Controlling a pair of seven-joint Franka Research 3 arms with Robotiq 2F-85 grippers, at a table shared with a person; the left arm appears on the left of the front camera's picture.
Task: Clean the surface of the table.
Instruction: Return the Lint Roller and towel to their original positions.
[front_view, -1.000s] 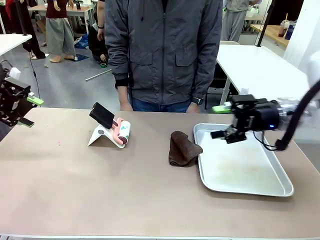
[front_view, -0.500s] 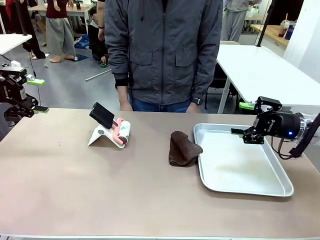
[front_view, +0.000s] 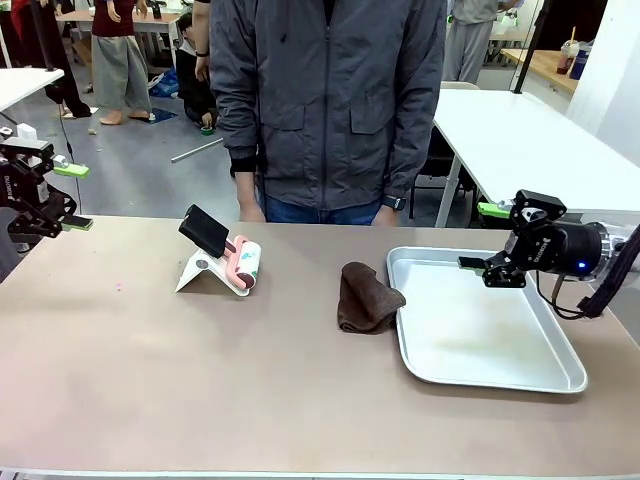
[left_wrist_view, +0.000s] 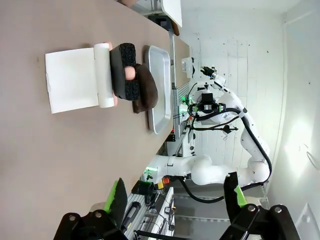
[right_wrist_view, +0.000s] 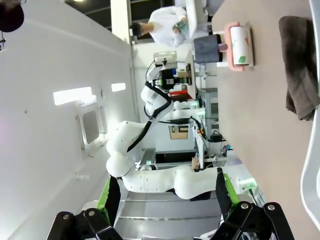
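White arms w/ black grippers, green pads, right gripper (front_view: 484, 238) w/ blue LED & black cable; person in grey zip jacket

near table (front_view: 250, 400) strip: free | mid: lint roller (front_view: 243, 265), cloth (front_view: 367, 297), tray (front_view: 560, 375) obstruct

Front cam faces us across the table (front_view: 300, 390) toward the person. Both wrist cams are rolled sideways, looking along it from opposite ends; all share the brown cloth (front_view: 366, 297) (left_wrist_view: 145, 89) (right_wrist_view: 300, 75).
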